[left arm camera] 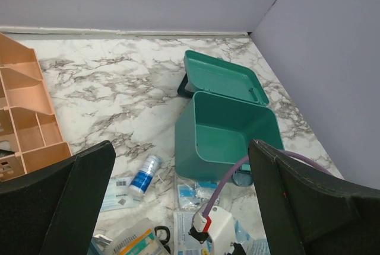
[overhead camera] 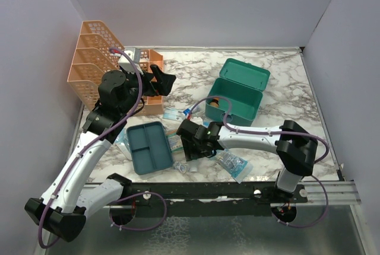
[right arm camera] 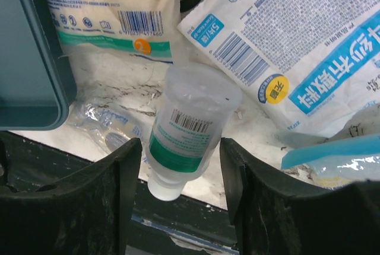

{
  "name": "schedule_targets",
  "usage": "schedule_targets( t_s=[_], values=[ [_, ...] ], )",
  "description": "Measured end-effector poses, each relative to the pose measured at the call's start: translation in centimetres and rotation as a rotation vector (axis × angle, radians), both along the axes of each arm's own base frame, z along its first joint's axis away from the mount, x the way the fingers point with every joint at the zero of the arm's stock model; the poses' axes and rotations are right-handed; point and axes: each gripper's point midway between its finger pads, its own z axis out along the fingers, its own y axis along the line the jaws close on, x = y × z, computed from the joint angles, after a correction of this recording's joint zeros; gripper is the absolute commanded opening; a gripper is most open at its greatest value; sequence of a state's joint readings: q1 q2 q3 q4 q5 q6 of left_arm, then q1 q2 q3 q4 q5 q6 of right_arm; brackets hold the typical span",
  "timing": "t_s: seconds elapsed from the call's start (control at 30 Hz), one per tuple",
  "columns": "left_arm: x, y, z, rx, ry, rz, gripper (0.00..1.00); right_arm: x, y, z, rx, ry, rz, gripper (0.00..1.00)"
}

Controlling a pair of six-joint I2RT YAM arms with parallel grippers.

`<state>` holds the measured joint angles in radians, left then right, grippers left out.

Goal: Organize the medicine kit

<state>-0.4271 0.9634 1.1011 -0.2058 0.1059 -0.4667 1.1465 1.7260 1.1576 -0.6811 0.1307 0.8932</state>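
My right tool (right arm camera: pixel 181 148) straddles the clear bottle (right arm camera: pixel 187 127); I cannot tell if it pinches. Left tool (left arm camera: pixel 183 148) hangs spread. Next I'd squeeze, lift, and carry it into the medicine kit (overhead camera: pixel 243 112).

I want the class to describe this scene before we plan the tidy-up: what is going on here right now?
Two robot arms are working over medical supplies on a marble table. The right gripper is low at the near edge, its fingers on either side of a clear bottle lying there; whether they grip it cannot be told. The left gripper is open and empty, raised beside the orange rack. The medicine kit stands open further back, and packets lie loose near the teal tray.
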Motion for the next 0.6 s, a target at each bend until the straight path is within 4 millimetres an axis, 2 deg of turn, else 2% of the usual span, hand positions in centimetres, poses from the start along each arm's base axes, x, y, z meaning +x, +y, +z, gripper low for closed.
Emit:
schedule_targets(
  t_s=[0.13, 0.27, 0.47, 0.6],
  values=[
    [0.1, -0.1, -0.1, -0.003, 0.005, 0.001, 0.98, 0.3, 0.3, -0.9, -0.012, -0.005, 0.007, 0.55],
    [0.2, -0.1, -0.2, -0.008, 0.01, 0.001, 0.98, 0.2, 0.2, -2.0, -0.036, 0.004, 0.01, 0.47],
    [0.2, -0.1, -0.5, -0.009, 0.019, 0.002, 0.99, 0.5, 0.2, -2.1, -0.038, -0.012, 0.036, 0.41],
    [0.1, -0.2, -2.4, 0.001, 0.058, -0.001, 0.99, 1.0, -0.1, -1.6, -0.039, -0.071, 0.113, 0.41]
  ],
)
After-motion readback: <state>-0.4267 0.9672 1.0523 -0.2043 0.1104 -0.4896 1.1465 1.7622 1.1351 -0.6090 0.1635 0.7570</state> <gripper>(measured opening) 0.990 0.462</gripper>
